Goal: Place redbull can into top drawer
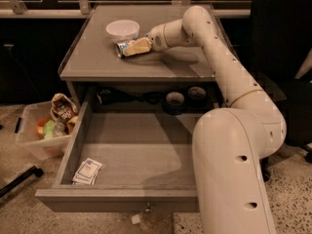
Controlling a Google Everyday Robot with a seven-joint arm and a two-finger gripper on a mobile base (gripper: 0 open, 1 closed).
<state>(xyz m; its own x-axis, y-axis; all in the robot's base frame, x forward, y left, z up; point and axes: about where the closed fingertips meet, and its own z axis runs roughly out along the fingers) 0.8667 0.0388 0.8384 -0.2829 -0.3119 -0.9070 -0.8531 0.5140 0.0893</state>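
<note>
The redbull can (122, 48) lies on its side on the grey table top (97, 57), just in front of the white bowl (123, 29). My gripper (132, 47) reaches in from the right and is closing around the can, whose left end sticks out past the tan fingers (139, 46). The top drawer (117, 200) is pulled wide open below the table top. Its grey floor (141, 150) is bare except for small paper packets (87, 171) at the front left and dark tape rolls at the back.
A clear plastic bin (34, 143) with snacks stands on the floor left of the drawer. Dark tape rolls (174, 100) sit at the back of the drawer. My arm (234, 145) covers the drawer's right side. A black chair (282, 57) stands at right.
</note>
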